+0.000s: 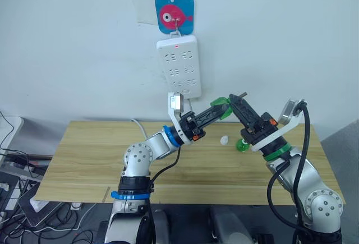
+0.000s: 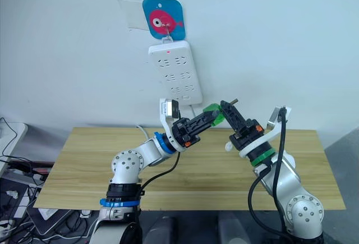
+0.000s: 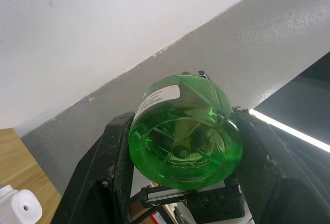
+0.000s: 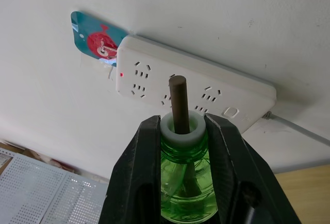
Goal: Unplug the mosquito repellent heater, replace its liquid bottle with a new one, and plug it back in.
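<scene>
A green liquid bottle [image 3: 185, 131] hangs in the air below the power strip, held from both sides. My left gripper [image 1: 223, 109] is shut on its body, with the base facing that wrist. The white neck [image 4: 180, 131] sits in my shut right gripper [image 1: 236, 101], and the brown wick [image 4: 179, 100] sticks out past the fingertips. On the table under the grippers lies a cap-like piece, small, white and rounded; its round hole shows in the left wrist view [image 3: 20, 206]. A second green bottle [image 1: 242, 145] rests beside it, partly hidden by my right arm.
A long white power strip [image 1: 178, 64] with a red light hangs on the wall from a blue fish-print hook [image 1: 174, 13]; its cable runs down behind the wooden table [image 1: 112, 160]. Cables and boxes clutter the floor [image 1: 17, 188] at the far left.
</scene>
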Robot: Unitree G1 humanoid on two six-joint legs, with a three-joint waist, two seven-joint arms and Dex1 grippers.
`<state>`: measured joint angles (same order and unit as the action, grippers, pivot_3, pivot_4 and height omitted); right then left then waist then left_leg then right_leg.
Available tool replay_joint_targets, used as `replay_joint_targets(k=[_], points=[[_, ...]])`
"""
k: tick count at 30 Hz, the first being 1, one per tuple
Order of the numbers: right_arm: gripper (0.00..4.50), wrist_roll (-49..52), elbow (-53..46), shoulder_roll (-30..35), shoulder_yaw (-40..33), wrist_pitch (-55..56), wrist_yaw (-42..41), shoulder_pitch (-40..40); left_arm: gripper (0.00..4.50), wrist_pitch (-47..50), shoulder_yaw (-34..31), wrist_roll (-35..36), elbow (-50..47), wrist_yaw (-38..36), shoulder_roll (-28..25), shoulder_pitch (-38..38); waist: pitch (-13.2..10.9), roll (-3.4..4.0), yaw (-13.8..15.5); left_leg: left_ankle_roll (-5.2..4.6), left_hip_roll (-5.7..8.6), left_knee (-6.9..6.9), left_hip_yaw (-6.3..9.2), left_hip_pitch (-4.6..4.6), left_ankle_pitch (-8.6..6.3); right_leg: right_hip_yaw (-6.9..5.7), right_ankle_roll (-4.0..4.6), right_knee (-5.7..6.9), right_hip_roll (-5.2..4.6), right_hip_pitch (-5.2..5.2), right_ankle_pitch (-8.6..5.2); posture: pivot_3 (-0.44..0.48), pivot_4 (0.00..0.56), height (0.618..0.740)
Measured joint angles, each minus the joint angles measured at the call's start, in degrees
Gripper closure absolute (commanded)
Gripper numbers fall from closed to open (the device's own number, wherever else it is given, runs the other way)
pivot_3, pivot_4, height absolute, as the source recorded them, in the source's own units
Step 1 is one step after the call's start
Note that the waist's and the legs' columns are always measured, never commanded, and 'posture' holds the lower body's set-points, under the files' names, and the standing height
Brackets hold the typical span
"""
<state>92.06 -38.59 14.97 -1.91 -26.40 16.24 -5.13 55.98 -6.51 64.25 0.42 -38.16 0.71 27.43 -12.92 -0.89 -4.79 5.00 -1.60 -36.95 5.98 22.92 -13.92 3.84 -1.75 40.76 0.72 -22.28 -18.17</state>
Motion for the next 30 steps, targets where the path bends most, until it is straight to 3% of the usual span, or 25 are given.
replay_joint_targets(k=[5, 8, 10, 18, 22, 25, 30], points=[[1.91, -0.2, -0.17, 2.29, 0.21, -0.88, 0.0, 0.86, 2.16, 0.12, -0.03, -0.03, 0.17, -0.04, -0.79, 0.06, 0.0, 0.0, 0.01, 0.0, 0.0, 0.01, 0.0, 0.0, 0.0, 0.0, 0.0, -0.01, 0.0, 0.0, 0.0, -0.078, 0.169, 0.74], [0.89, 0.4, -0.8, 6.86, -0.52, -2.54, -0.24, 3.72, 2.16, 0.13, -0.02, -0.28, 1.06, -0.97, -2.63, 0.52, 0.0, 0.0, 0.02, 0.0, 0.02, 0.0, -0.01, 0.01, 0.0, 0.01, 0.0, -0.02, 0.0, 0.0, 0.0, -0.084, 0.173, 0.74], [0.1, 2.03, -1.96, 13.26, -1.86, -5.19, -1.23, 7.66, 2.16, 0.14, 0.08, -0.67, 2.66, -2.79, -4.41, 1.55, 0.0, -0.01, 0.1, -0.01, 0.04, 0.0, -0.01, 0.02, 0.0, 0.01, -0.01, -0.05, 0.0, 0.01, 0.0, -0.085, 0.176, 0.74], [0.04, 6.12, 1.69, 38.59, -16.6, -17.21, -8.26, 21.51, 2.16, -0.13, 4.71, -6.3, 7.15, -16.4, -13.97, 5.7, -0.03, -0.05, -0.02, -0.03, 0.05, 0.01, -0.2, -0.03, -0.01, 0.17, -0.25, -0.17, 0.04, 0.05, -0.13, -0.102, 0.187, 0.74], [0.04, -1.85, 9.87, 50.65, -19.4, -24.87, -14.18, 22.32, 2.16, -0.57, 6.58, -9.3, 10.9, -22.84, -16.78, 7.82, -0.03, -0.06, -0.11, -0.04, 0.02, 0.01, -0.26, -0.04, -0.02, 0.21, -0.27, -0.24, 0.08, 0.05, -0.14, -0.102, 0.193, 0.74], [0.04, -10.33, 20.51, 54.4, -16.93, -28.94, -17.27, 16.76, 2.16, -1.54, 6.78, -11.17, 12.94, -25.86, -17.41, 8.79, -0.07, -0.12, -0.09, -0.06, -0.01, 0.03, -0.29, 0.01, -0.03, 0.21, -0.3, -0.47, 0.08, 0.07, -0.13, -0.094, 0.198, 0.74], [0.04, -22.11, 32.92, 53.29, -6.23, -34.76, -24.13, 3.2, 2.16, -1.97, 7.38, -12.81, 13.25, -27.37, -16.19, 8.87, -0.11, -0.13, 0.06, -0.19, -0.03, 0.09, -0.29, 0.11, -0.11, 0.2, -0.05, -0.73, 0.05, 0.06, 0.03, -0.065, 0.209, 0.74]])
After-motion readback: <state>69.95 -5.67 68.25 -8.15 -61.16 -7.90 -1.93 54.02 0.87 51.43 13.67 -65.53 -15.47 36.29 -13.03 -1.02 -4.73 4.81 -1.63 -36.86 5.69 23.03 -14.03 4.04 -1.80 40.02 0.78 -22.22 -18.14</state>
